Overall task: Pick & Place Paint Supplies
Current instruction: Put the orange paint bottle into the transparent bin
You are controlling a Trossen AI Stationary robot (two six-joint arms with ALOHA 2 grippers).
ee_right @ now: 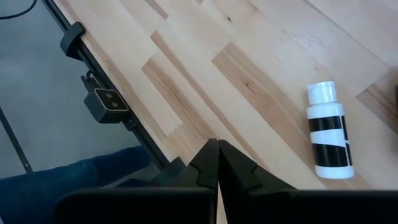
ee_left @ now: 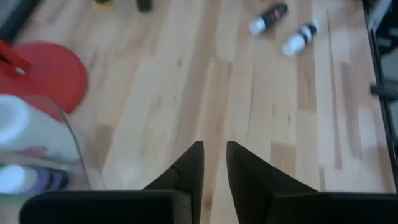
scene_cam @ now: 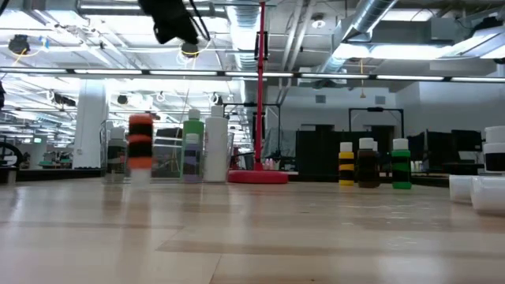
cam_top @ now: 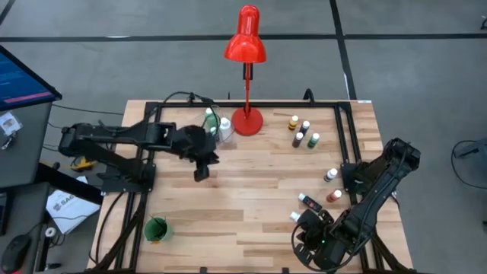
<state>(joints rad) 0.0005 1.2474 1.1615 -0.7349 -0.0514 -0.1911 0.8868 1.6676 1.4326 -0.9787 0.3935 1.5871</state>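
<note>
Left tool over mid-surface, near clear bin; fingers slightly parted, gripping nothing. Right tool well above table at front right corner, fingers pressed together, empty. In bin, beside lamp base: white bottle, green one, purple-labelled one. Orange-and-black bottle near bin in low view. Four bottles standing at back right. Others scattered at right edge; white one with dark bands lying flat near right tool. Green cup at front left.
</note>
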